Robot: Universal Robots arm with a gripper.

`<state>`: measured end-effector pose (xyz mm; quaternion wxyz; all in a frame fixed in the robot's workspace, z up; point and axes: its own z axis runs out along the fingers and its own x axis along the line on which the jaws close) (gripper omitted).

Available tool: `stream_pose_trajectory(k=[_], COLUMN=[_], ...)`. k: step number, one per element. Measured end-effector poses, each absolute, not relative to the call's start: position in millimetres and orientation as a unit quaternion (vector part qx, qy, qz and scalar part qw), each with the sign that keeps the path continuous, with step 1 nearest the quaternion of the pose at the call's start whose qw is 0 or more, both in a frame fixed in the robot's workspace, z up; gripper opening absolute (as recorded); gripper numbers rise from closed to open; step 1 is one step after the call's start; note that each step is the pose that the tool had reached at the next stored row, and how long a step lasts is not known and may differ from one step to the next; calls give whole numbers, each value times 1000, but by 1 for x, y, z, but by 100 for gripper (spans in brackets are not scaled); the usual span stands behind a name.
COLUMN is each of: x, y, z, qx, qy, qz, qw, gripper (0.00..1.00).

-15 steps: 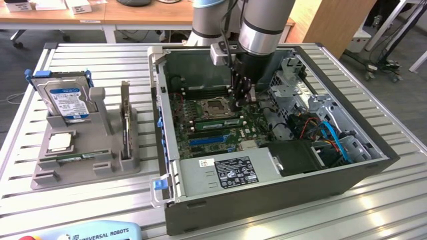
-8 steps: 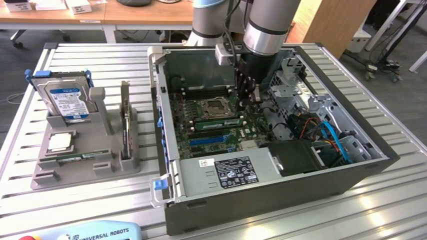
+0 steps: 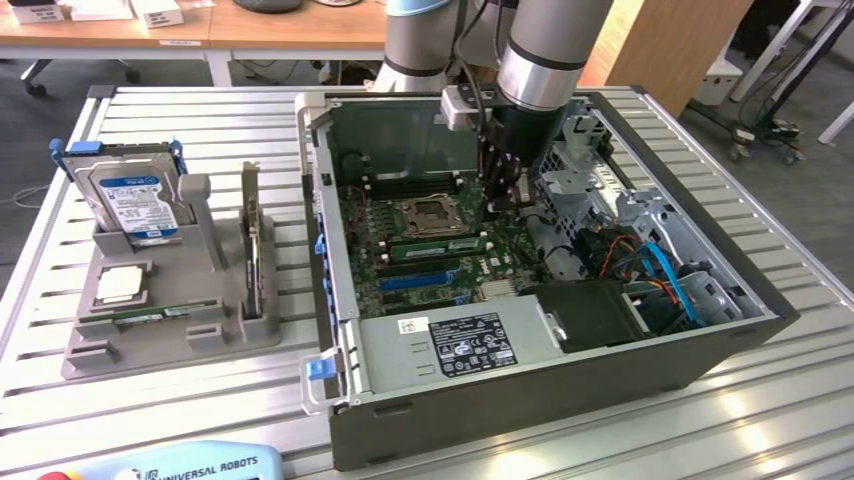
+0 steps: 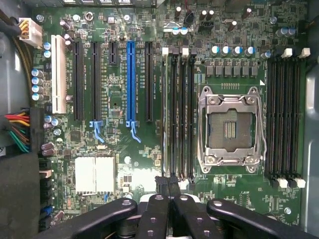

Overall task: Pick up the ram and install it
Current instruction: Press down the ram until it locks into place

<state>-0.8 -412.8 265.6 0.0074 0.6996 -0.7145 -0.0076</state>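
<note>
So the gripper [image 4: 168,185] is down inside the open PC case [image 3: 534,400], hanging low over the motherboard, and its jaws are clenched tight together. I can't make out anything pinched between them.

As far as I can tell, the ram [image 3: 434,245] is the green stick standing on edge in the memory slots. It runs straight out ahead of the fingertips, with its near end right under them. The empty CPU socket [image 4: 230,127] is just to one side of that line and the blue PCIe slot [image 4: 130,74] is further off to the other side. I can't tell whether the stick is fully clicked in, or whether the tips are actually touching it.

Well away from the jaws, outside the case, there's the grey parts holder [image 3: 174,330] with the hard drive [image 3: 134,200] standing in it.

Handling-wise, my guess is a stick like this is very light, stiff and thin, but easy to damage. I'd grab it by the long top edge or the short ends, never the chips or the contacts. Smooth board edges can slip, so the grip has to be square.
</note>
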Motion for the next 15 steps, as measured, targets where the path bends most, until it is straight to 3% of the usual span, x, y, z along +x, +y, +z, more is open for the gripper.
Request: stream_pose_trajectory(k=[15], x=[4], y=[-413], z=[264], qx=[700], qy=[-714], qz=[-8], qw=[7], gripper=[10])
